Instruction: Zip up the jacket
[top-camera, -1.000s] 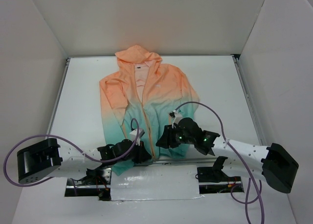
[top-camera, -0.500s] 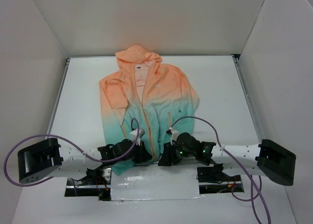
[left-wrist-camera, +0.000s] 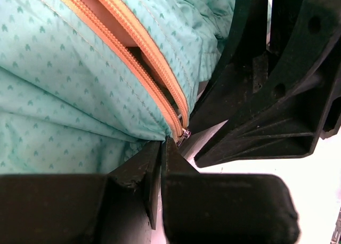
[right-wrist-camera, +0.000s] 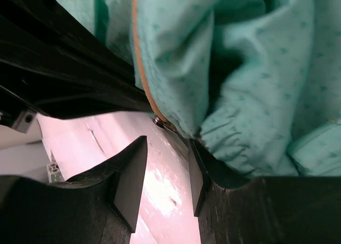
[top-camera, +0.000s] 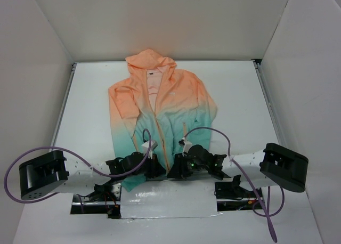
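The jacket (top-camera: 160, 103) lies flat on the white table, hood at the far side, teal hem nearest the arms. Its orange zipper (top-camera: 162, 143) is open down the middle. My left gripper (top-camera: 154, 169) is shut on the teal hem just left of the zipper's bottom end; the left wrist view shows its tips (left-wrist-camera: 161, 143) pinched on fabric beside the small metal slider (left-wrist-camera: 184, 133). My right gripper (top-camera: 176, 172) is open, low at the hem beside the left one. In the right wrist view its jaws (right-wrist-camera: 168, 143) stand apart just below the slider (right-wrist-camera: 160, 121), holding nothing.
White walls enclose the table on the left, the far side and the right. A shiny strip (top-camera: 165, 198) runs along the near edge between the arm bases. Purple cables (top-camera: 213, 129) loop over both arms. The two grippers are almost touching.
My right arm has moved towards the near edge, bringing its gripper down from over the jacket's right panel to the hem at the zipper's bottom. The left arm has stayed put.
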{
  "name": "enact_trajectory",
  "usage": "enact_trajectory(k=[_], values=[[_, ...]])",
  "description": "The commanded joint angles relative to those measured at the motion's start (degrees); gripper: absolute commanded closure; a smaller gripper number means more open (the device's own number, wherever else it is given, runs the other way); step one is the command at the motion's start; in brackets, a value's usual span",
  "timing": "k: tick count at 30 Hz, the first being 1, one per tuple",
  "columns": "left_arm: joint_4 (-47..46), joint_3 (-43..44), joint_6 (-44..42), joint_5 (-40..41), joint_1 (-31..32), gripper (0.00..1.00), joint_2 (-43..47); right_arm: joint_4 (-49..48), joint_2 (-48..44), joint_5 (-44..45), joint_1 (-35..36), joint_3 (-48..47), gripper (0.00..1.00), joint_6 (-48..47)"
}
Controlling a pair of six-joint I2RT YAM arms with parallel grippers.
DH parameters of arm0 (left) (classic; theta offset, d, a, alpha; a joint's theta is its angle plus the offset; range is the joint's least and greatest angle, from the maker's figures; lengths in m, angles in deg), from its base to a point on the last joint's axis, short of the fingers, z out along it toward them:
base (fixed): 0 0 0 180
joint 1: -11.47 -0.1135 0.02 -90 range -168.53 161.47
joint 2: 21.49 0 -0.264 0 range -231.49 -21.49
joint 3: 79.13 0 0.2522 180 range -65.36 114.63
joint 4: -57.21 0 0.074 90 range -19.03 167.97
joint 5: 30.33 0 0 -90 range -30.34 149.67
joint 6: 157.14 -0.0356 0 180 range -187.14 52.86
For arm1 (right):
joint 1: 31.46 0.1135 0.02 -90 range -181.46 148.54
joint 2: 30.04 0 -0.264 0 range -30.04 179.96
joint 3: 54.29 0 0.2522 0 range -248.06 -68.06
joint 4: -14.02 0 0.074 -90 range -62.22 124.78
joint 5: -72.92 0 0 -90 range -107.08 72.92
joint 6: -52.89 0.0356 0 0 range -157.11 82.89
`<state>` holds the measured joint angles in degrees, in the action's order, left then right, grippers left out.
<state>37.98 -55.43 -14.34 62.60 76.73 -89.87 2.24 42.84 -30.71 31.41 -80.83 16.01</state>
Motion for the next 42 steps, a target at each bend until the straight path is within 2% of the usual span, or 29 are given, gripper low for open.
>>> enact_trajectory(k=[1, 8, 12, 15, 17, 21, 26, 42], values=[[-4.18, -0.88, -0.06, -1.53, -0.21, 1.00, -0.17, -5.57, -0.28, 2.64, 0.41, 0.12, 0.56, 1.54], [-5.06, -0.35, 0.11, -2.41, -0.21, 1.00, -1.93, -6.98, 0.86, 3.70, 0.41, 0.12, 0.61, 2.60], [-4.97, -0.09, 0.11, -2.41, -0.21, 1.00, -1.93, -6.55, 0.25, 3.87, 0.50, 0.38, 0.68, 2.78], [-5.15, -0.27, 0.47, -2.33, -0.13, 1.00, -1.85, -5.75, -0.46, 4.40, 0.59, 0.65, 0.70, 3.39], [-5.33, -0.35, 0.73, -2.24, -0.21, 1.00, -1.76, -5.57, -0.20, 4.31, 0.59, 0.65, 0.69, 3.48], [-5.24, -0.35, 0.82, -2.15, -0.21, 1.00, -1.76, -4.09, 0.86, 3.00, 0.59, -0.23, 0.59, 3.39], [-5.15, -0.18, 0.91, -2.15, -0.21, 1.00, -1.76, -3.73, -1.42, 3.43, 0.59, 1.26, 0.52, 4.18], [-7.87, 0.35, 2.05, -2.41, -0.13, 1.00, -2.99, -4.52, 0.51, 1.59, 0.50, 1.17, 0.58, 5.94]])
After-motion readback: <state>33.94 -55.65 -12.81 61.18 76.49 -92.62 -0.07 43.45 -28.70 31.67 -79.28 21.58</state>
